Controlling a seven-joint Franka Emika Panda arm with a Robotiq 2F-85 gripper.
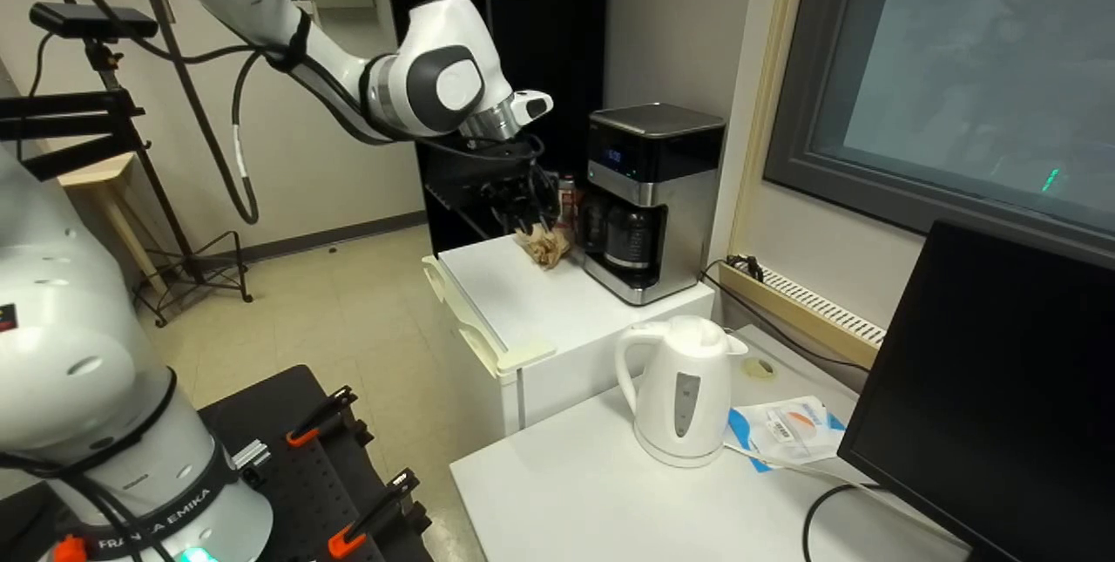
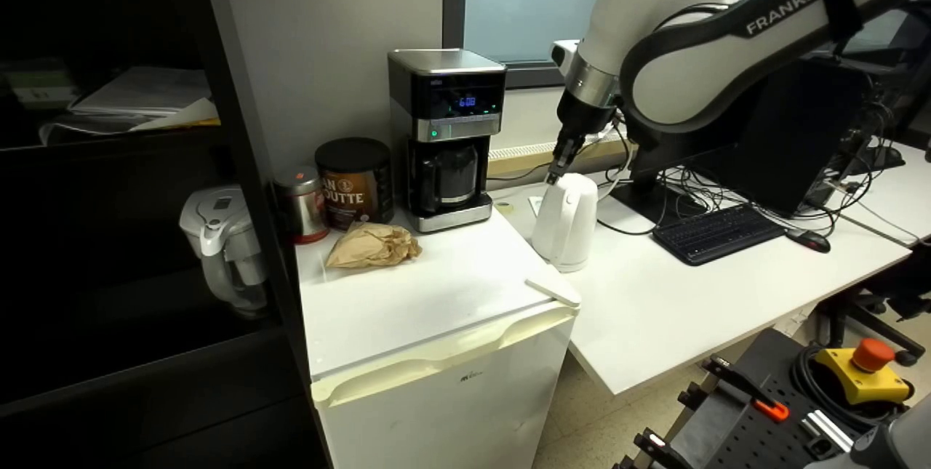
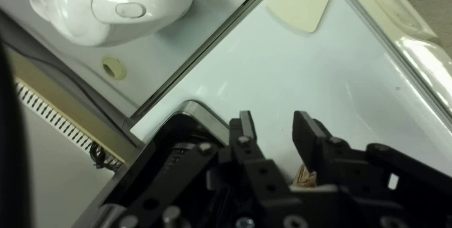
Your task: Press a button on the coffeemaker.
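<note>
The coffeemaker [image 1: 688, 222] is a black and silver boxy machine on a white mini fridge; it shows in both exterior views [image 2: 407, 105]. Its front has a lit blue display [image 2: 466, 102] and a small green light [image 2: 434, 134] on the silver band. A dark carafe [image 2: 458, 174] sits in its recess. My gripper [image 3: 272, 125] is open and empty in the wrist view, pointing down above the fridge top. The coffeemaker's base [image 3: 208, 116] lies left of and below the fingers there. In both exterior views the gripper [image 1: 527, 218] [image 2: 556, 172] is apart from the coffeemaker.
A white kettle [image 1: 697, 388] stands on the desk beside the fridge. A crumpled brown paper bag [image 2: 374, 245], a black can [image 2: 356, 185] and a silver-red canister [image 2: 302, 203] stand left of the coffeemaker. A black shelf [image 2: 247, 127] and a monitor [image 1: 1002, 388] flank the area.
</note>
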